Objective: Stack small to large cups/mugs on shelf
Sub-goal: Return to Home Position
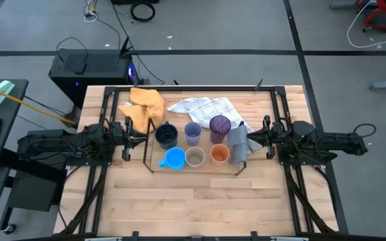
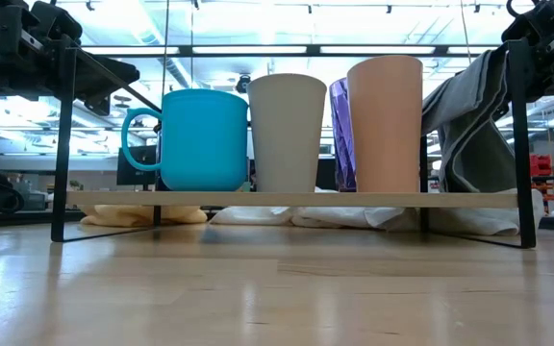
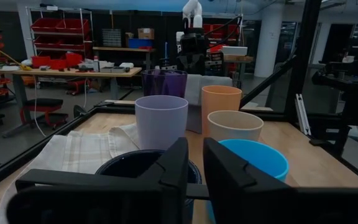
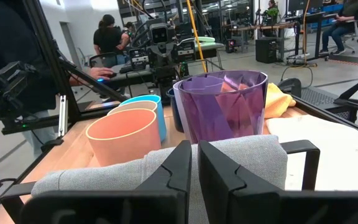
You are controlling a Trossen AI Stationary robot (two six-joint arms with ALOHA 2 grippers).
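High view: six cups (image 1: 195, 157) stand in two rows on the shelf (image 1: 206, 144) at frame centre. Left gripper (image 1: 143, 131) at its left end, right gripper (image 1: 252, 137) at its right; the left nearly closed, empty, the right closed on the grey cloth.

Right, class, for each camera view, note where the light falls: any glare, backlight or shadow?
High view: even light on the table, no glare. Low view: ceiling lights glare behind the blue mug, and the table shines there. Left wrist view: dim overall. Right wrist view: light passes through the purple cup.
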